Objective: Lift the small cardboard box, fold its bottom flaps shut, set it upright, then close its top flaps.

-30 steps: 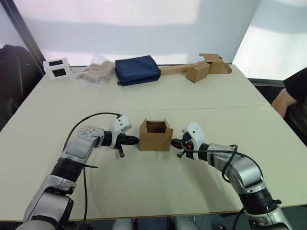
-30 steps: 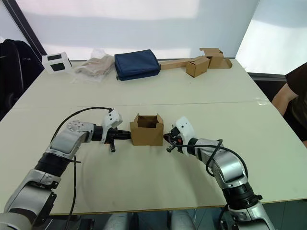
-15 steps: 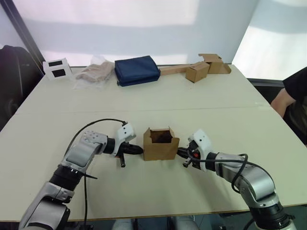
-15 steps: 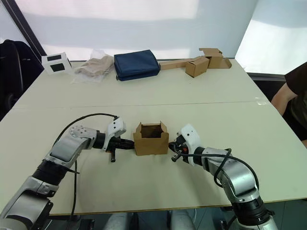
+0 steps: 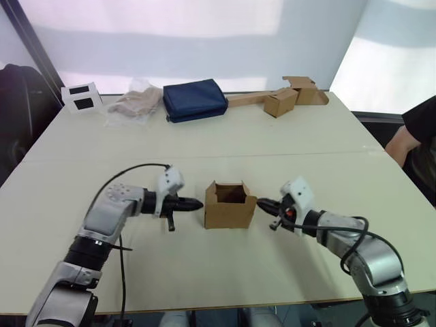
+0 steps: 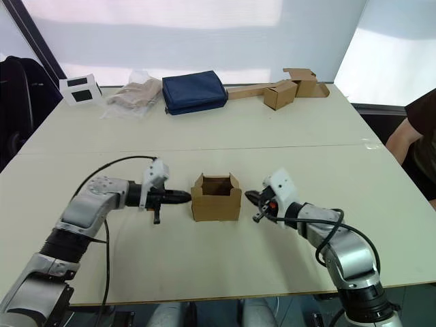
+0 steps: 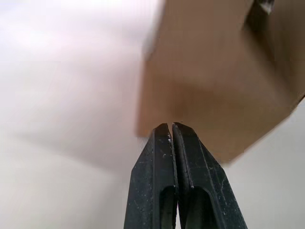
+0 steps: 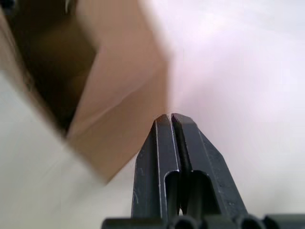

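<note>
Small brown box (image 5: 229, 206) at centre frame, upright on the table (image 5: 225, 143), top flaps (image 5: 230, 185) standing open.
Left gripper (image 5: 198, 204) and right gripper (image 5: 262, 202) flank it without touching, fingers pressed together; pale tabletop, white wall behind.

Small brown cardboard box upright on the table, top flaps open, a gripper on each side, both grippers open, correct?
Not quite: both are shut. The wrist views show the left gripper and right gripper with fingers pressed together, beside the small brown cardboard box. The rest holds.
</note>
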